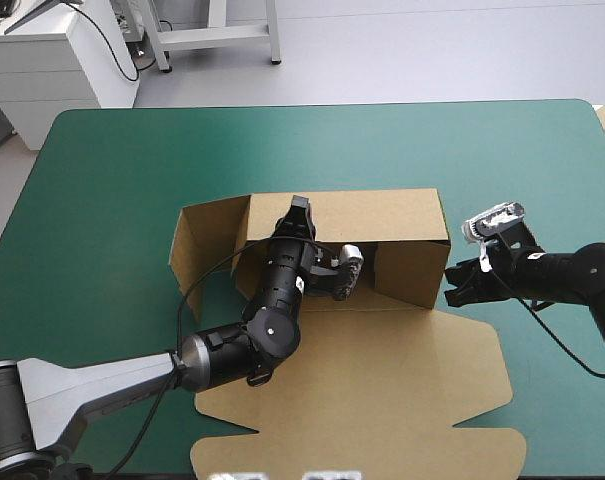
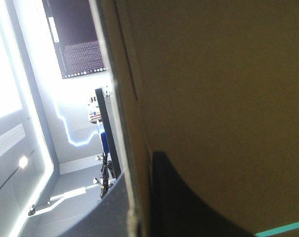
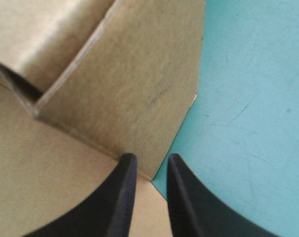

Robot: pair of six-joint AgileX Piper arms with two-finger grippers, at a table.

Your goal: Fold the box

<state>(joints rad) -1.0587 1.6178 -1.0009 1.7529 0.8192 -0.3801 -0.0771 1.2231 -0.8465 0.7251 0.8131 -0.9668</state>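
Teal-green cover (image 1: pixel 102 200), stiff brown box (image 1: pixel 382 215), walls raised, left pincer (image 1: pixel 299 208) but not right pincer (image 3: pixel 150 157) pinching it

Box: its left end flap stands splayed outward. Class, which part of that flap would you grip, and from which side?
Probably the flap's free top edge, approached from above: the panel stands upright with both faces bare, so one finger fits each side. Its hinged end joins the back wall, where the left gripper sits.
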